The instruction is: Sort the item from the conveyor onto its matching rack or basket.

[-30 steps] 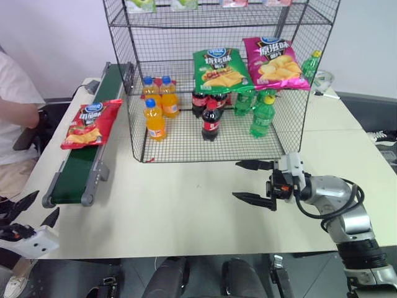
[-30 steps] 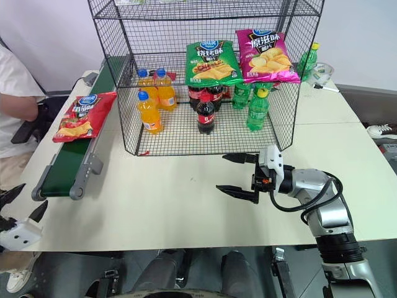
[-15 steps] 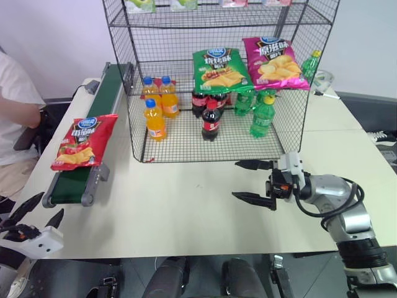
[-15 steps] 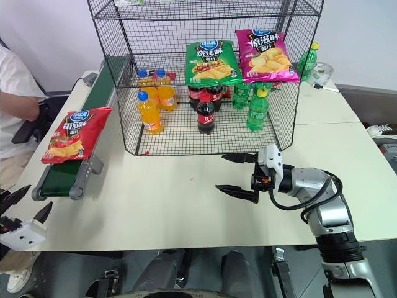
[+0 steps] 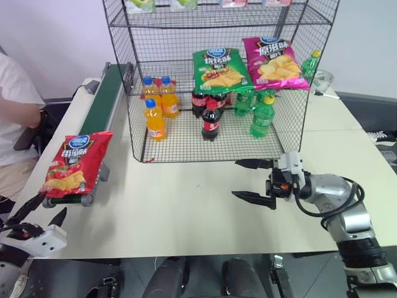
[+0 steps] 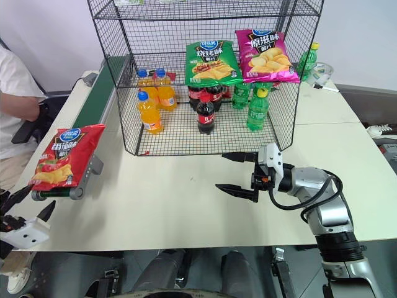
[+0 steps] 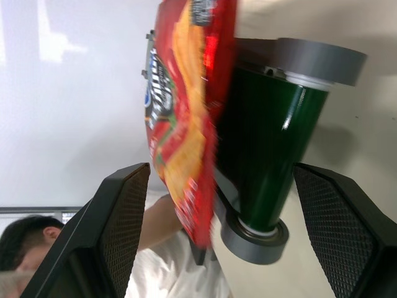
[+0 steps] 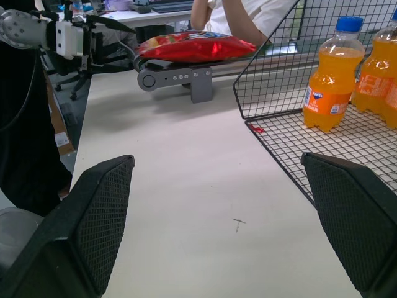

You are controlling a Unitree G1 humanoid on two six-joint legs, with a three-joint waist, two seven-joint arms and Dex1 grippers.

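The item, a red crisp bag, lies at the near end of the dark green conveyor, overhanging the end roller. My left gripper hovers open just below and in front of that end, apart from the bag; in the left wrist view the bag and the belt end stand ahead between its spread fingers. My right gripper is open and empty over the table, pointing left, in front of the tall black wire rack.
The rack's lower tier holds orange bottles, cola bottles and green bottles; a green bag and a pink bag lie above them. A seated person is left of the conveyor. The white table spreads between the grippers.
The red bag has ridden down the belt from mid-conveyor to its near end, where it now hangs over the edge. Both grippers have stayed open and about where they were.
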